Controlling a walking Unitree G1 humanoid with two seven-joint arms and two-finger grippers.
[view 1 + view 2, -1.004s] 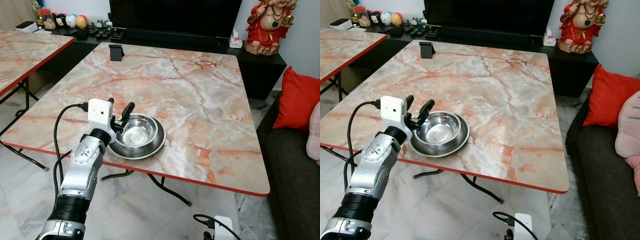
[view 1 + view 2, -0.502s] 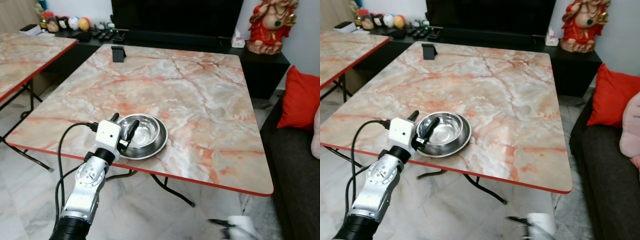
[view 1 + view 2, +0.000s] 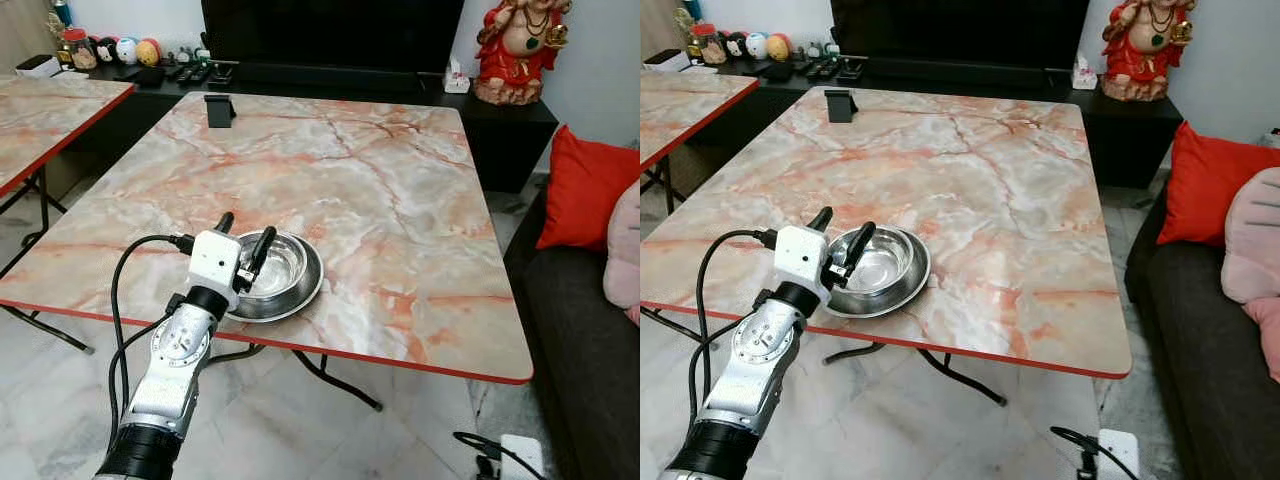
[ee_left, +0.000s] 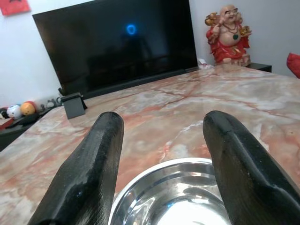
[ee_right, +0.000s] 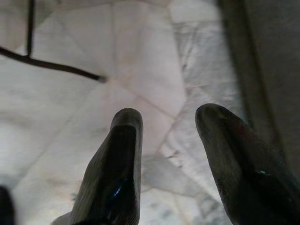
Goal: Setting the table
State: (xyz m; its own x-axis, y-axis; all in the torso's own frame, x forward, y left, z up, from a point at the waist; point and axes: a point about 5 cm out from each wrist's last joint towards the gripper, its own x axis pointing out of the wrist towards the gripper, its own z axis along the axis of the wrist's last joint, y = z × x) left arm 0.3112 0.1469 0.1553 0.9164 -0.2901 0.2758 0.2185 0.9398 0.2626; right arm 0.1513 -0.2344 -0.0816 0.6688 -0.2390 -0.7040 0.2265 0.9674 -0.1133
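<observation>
A shiny steel bowl [image 3: 283, 276] in a wider steel dish sits on the marble table [image 3: 380, 190], close to its near red edge and left of centre. My left gripper [image 3: 247, 228] is open just above the bowl's left rim, one finger over the rim and the other outside it. In the left wrist view the two black fingers [image 4: 91, 164] stand wide apart with the bowl [image 4: 178, 197] low between them, and nothing is held. My right gripper [image 5: 166, 112] hangs low beside the table, open over the pale floor tiles.
A small black stand [image 3: 219, 108] sits at the table's far left corner. A second marble table [image 3: 45, 115] is to the left. Behind are a dark TV console, a red statue [image 3: 513, 50], and at right a sofa with a red cushion [image 3: 588, 190].
The head views have shifted a little. My left gripper stays open at the bowl's left rim and the bowl has not moved.
</observation>
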